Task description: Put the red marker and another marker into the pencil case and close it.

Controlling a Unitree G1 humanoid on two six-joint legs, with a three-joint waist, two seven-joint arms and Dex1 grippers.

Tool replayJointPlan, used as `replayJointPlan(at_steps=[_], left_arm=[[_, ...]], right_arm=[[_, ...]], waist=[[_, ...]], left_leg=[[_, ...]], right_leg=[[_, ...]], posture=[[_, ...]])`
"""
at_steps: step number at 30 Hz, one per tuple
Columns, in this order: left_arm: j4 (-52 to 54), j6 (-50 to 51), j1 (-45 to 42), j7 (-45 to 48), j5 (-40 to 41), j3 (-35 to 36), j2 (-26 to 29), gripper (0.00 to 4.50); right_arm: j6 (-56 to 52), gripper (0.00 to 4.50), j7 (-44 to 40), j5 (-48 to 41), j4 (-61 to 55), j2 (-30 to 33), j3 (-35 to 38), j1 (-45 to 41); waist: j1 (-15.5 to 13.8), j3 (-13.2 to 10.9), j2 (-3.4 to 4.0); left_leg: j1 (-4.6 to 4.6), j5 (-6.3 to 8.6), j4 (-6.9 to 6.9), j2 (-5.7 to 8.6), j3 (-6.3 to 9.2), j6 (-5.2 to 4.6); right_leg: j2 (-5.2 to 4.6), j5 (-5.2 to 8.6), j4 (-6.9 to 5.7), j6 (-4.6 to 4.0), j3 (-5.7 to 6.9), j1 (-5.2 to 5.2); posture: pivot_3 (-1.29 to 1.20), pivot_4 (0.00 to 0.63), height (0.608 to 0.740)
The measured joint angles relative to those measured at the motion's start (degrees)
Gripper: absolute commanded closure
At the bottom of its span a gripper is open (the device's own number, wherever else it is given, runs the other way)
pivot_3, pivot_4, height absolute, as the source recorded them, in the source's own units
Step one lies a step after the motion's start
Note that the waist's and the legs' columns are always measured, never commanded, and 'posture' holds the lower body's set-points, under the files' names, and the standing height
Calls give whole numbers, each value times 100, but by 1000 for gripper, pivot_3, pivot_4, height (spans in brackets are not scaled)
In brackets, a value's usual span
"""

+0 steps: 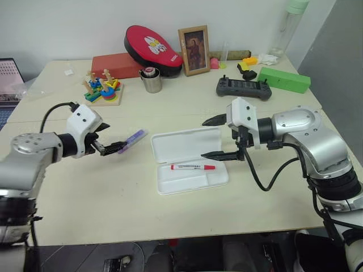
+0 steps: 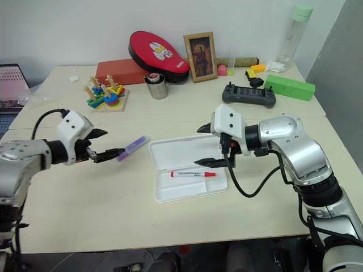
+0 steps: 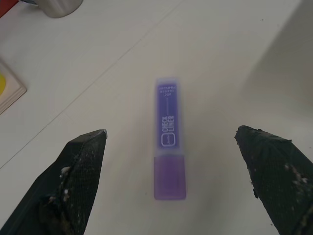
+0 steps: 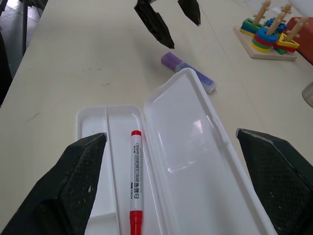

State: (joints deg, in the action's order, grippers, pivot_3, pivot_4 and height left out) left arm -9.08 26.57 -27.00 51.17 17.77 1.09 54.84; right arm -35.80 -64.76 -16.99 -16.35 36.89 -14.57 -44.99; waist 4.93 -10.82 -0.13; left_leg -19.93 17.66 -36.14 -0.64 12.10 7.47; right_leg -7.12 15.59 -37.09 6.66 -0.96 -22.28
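purple marker (image 1: 135,137) lies free before wide-open, empty left gripper (image 1: 111,139); right gripper (image 1: 218,137) likewise.

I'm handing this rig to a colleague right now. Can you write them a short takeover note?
Left gripper: open, at the purple marker on the table, not gripping it.
Right gripper: open, empty, above the pencil case.
Done: red marker lies in the open case's tray.
Left: grasp the purple marker, put it in the tray, shut the lid.

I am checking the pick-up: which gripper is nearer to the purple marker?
Left. The left gripper hangs open at the purple marker; the right gripper is open above the pencil case.
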Motion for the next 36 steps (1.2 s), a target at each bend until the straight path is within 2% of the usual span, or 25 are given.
replayJointPlan(at_steps=[6,14,19,23,30,32,36], left_arm=[[-1312,-459,-735,126,-593,-568,-689,0],[-2502,-729,-1254,168,-1068,-719,-1083,0],[-3206,-844,-1692,43,-1316,-789,-1328,923],[-3246,-649,-1698,89,-1319,-739,-1352,1713],[-3206,-443,-1693,101,-1315,-733,-1370,3062],[-3195,-418,-1688,100,-1315,-726,-1370,3274],[-3087,-305,-1628,93,-1306,-643,-1372,3274]], right_arm=[[10,44,24,4,-19,16,-25,-9],[6,44,108,4,-26,28,-27,-7],[59,0,185,84,-14,28,-81,63],[58,0,223,117,4,29,-133,124],[57,0,228,117,5,30,-133,124],[57,0,228,117,5,30,-133,124],[56,0,226,115,5,30,-133,124]], waist=[[6,1,-1],[14,1,-1],[-3,7,-2],[16,6,-1],[27,6,-1],[27,6,-1],[29,6,-1]], left_leg=[[1,0,-3,0,3,0],[2,-1,-8,0,6,1],[13,-6,-27,1,10,3],[18,-9,-59,1,10,-1],[21,-25,-68,1,12,-3],[21,-26,-68,1,12,-4],[20,-27,-68,1,12,-3]], right_leg=[[0,0,-3,-1,4,1],[0,-1,-8,0,5,2],[0,-1,-42,1,4,10],[4,0,-91,3,-5,6],[8,-2,-99,8,-10,6],[8,-3,-100,8,-9,6],[8,-3,-98,7,-10,5]], posture=[[0,150,740],[0,150,740],[0,150,740],[0,150,740],[0,150,740],[0,150,740],[0,150,740]])
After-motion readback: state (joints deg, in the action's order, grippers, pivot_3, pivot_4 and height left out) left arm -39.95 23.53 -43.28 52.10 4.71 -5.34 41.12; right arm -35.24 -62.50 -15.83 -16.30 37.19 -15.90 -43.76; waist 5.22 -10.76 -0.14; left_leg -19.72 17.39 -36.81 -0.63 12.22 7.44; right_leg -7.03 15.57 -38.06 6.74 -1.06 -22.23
